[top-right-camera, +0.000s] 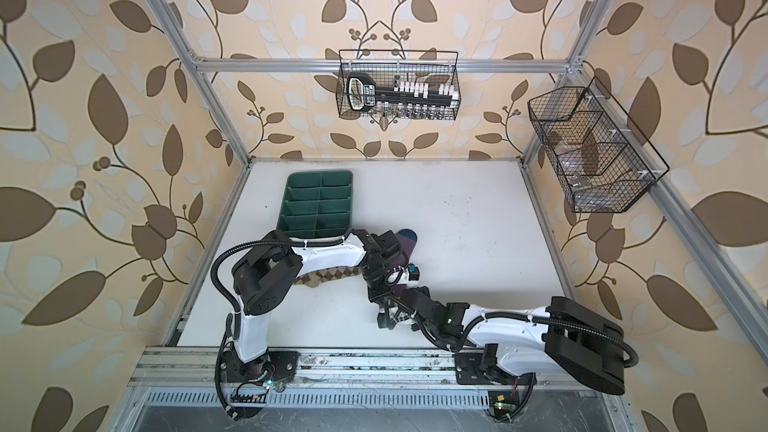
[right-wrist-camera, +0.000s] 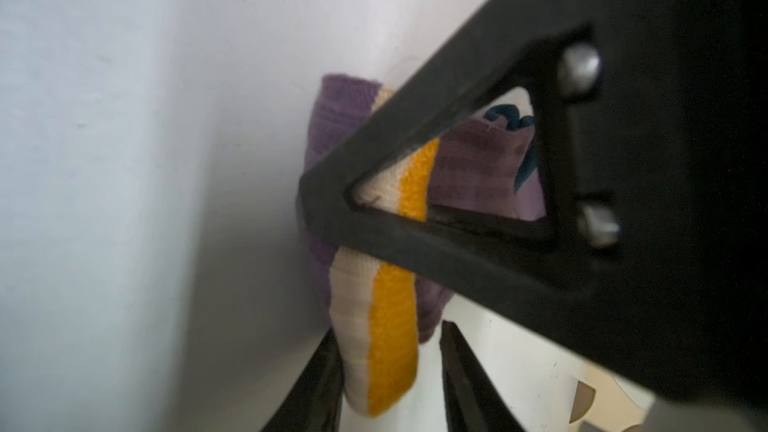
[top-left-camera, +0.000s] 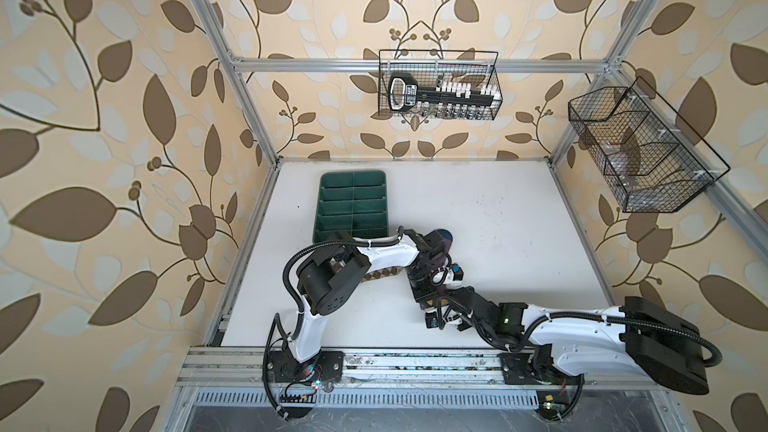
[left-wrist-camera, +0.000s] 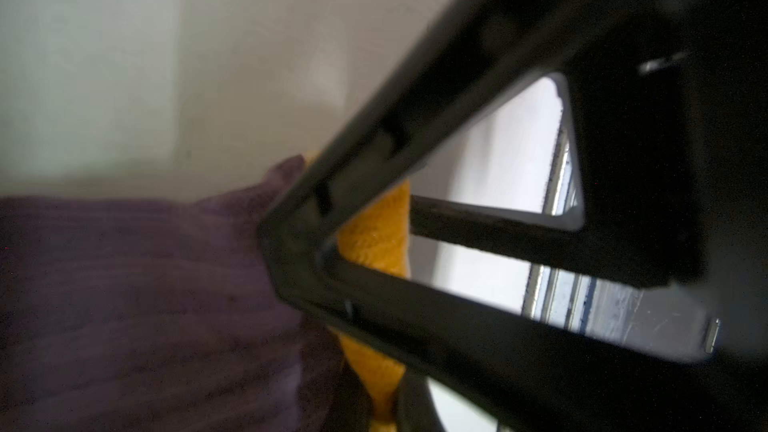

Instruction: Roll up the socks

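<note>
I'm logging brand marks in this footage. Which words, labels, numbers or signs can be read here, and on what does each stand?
No text reads clearly.
White print on the black tool in the black wire basket on the aluminium back rail: too small to read.
Teal marks on the purple knitted sock: partly hidden, cannot tell whether lettering.

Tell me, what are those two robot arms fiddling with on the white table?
They are working on two odd socks. The left tool is pinched shut on the purple sock near its orange cuff, and the right tool is at that same cuff, though its grip is unclear. The tan argyle sock lies partly beneath the left arm. No finished roll is visible, and the green divided tray behind looks empty.
</note>
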Available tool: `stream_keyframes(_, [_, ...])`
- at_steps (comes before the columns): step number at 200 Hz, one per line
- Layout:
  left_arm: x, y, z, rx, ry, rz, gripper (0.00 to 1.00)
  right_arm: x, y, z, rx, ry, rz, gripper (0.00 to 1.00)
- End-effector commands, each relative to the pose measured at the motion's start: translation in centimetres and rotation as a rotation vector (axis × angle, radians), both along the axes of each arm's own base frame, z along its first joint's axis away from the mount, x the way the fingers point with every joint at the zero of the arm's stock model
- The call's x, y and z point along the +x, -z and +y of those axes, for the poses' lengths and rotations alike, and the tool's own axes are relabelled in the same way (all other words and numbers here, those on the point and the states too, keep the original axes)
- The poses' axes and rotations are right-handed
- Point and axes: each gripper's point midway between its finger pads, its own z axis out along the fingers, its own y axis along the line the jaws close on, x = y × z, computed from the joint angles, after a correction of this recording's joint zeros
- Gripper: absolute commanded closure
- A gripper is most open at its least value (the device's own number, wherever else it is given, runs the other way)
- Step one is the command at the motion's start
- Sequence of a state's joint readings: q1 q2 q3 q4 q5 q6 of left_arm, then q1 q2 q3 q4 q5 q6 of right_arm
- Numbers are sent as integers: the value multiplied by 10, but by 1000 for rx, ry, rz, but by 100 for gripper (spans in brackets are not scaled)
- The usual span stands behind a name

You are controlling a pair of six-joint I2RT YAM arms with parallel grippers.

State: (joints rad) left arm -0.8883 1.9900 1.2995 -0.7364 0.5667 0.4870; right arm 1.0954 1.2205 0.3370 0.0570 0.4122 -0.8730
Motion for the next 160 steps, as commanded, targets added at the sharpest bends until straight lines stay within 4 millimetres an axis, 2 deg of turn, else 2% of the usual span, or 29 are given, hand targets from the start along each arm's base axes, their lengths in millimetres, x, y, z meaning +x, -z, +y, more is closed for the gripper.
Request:
stream_keyframes(1, [-10, 19, 19, 105, -7, 45, 100, -1, -4, 15, 38, -42, 27, 68])
stream_keyframes(17, [-6, 17, 18, 104, -15, 27, 100, -9, 2, 18, 29, -71, 80, 77])
stream_keyframes(39, [3, 13, 17, 101, -42, -28, 100, -21, 7, 20, 1, -103, 128, 100])
stream_keyframes(49, [8, 11, 18, 97, -50, -63, 100, -25, 8, 18, -12, -104, 145, 100])
stream_keyframes(75, [23, -2, 17, 76, -105, -169, 84, -33, 5, 14, -8, -81, 198, 100])
stream_keyframes(103, [42, -29, 22, 41, -168, -313, 67, -34, -3, 6, 16, -14, 270, 100])
stream_keyframes(119, [56, -57, 27, 9, -230, -426, 64, -34, -5, 2, 22, 5, 316, 100])
stream_keyframes(133, [73, -84, 41, -5, -308, -564, 63, -37, -7, 3, 35, 8, 356, 100])
stream_keyframes(146, [89, -113, 61, -14, -413, -717, 62, -41, -8, 4, 45, 16, 422, 100])
stream_keyframes(160, [104, -159, 95, -40, -567, -914, 60, -44, -5, 4, 38, 29, 471, 100])
